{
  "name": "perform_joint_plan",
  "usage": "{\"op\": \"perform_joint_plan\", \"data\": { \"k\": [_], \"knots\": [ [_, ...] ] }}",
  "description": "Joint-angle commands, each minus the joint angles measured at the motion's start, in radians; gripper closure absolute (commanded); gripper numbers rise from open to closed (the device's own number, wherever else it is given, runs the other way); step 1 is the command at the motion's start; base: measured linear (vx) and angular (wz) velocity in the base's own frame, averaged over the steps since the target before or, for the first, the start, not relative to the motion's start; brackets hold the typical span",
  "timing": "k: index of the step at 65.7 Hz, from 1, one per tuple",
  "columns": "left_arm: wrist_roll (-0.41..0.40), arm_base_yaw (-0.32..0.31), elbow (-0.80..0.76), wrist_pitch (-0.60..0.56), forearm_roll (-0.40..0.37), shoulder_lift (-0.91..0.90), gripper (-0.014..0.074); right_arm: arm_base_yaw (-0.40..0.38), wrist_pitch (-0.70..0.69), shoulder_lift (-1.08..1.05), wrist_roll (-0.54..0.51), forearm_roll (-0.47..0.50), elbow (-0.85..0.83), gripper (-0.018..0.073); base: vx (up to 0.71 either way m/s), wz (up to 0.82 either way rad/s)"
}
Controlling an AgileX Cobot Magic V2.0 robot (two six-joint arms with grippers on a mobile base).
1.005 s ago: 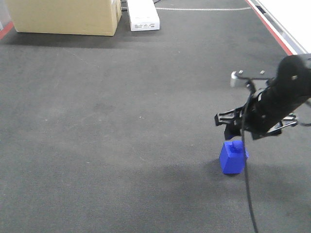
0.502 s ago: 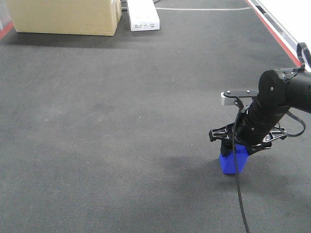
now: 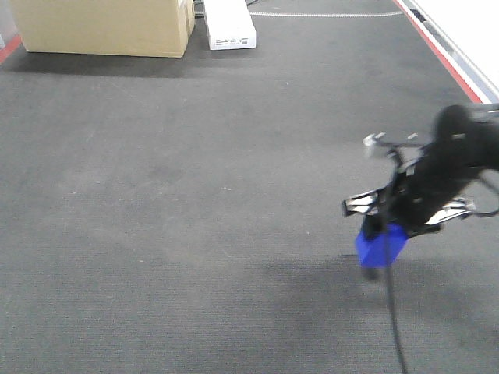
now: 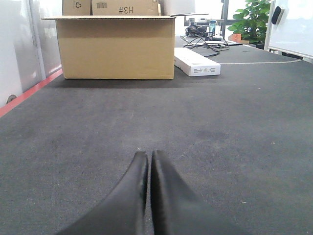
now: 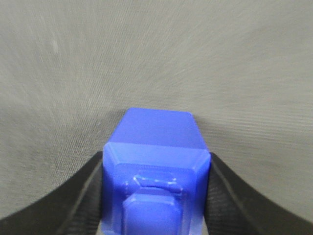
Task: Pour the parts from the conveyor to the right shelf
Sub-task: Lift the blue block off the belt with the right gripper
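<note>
Between my right jaws: the blue block (image 5: 155, 161), with its stud facing my wrist camera and its far end pointing away from me over the belt (image 5: 146, 49).
Right gripper (image 3: 390, 227): closed onto the blue block. The jaws stand only as far apart as the block is wide, and one black finger (image 5: 80, 196) presses each side face.
Block from the front: it sits at the tips of my right jaws, under the arm, and is tilted. That part of the front view is blurred, so I cannot tell whether its base touches the belt.
Under the right jaws: a dark shadow lies on the belt just below the block, and my black cable (image 3: 392, 312) hangs down past it.
Left gripper (image 4: 147, 169): the jaws are pressed together with the tips touching. It holds nothing and sits well above the belt.
Ahead of the left jaws: bare dark grey felt, then well beyond it a cardboard box (image 4: 115, 46) standing on the belt, slightly to the left.
Right of that box: a flat white carton (image 4: 196, 62) lying on the belt just beside it.
Far left of the left jaws: a red strip (image 4: 27, 93) runs along the belt's edge.
</note>
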Motion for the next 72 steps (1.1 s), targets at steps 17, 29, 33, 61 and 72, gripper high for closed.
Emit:
{"op": "perform_joint_plan", "data": {
  "k": [17, 29, 33, 61, 72],
  "knots": [
    [-0.008, -0.005, -0.019, -0.072, -0.006, -0.013, 0.0603, -0.065, -0.146, -0.420, -0.090, -0.002, 0.178, 0.0568, 0.00, 0.00],
    [-0.008, -0.005, -0.019, -0.072, -0.006, -0.013, 0.0603, -0.065, -0.180, -0.612, -0.094, -0.003, 0.251, 0.0568, 0.00, 0.00],
    [-0.008, -0.005, -0.019, -0.072, -0.006, -0.013, 0.0603, -0.065, -0.204, -0.687, -0.094, -0.003, 0.287, 0.0568, 0.00, 0.00],
    [-0.008, -0.005, -0.019, -0.072, -0.006, -0.013, 0.0603, -0.065, -0.353, -1.158, -0.148, 0.020, 0.550, 0.0568, 0.00, 0.00],
    [-0.008, -0.005, -0.019, -0.072, -0.006, -0.013, 0.0603, -0.065, -0.381, -1.374, -0.184, 0.020, 0.652, 0.0568, 0.00, 0.00]
  ]
}}
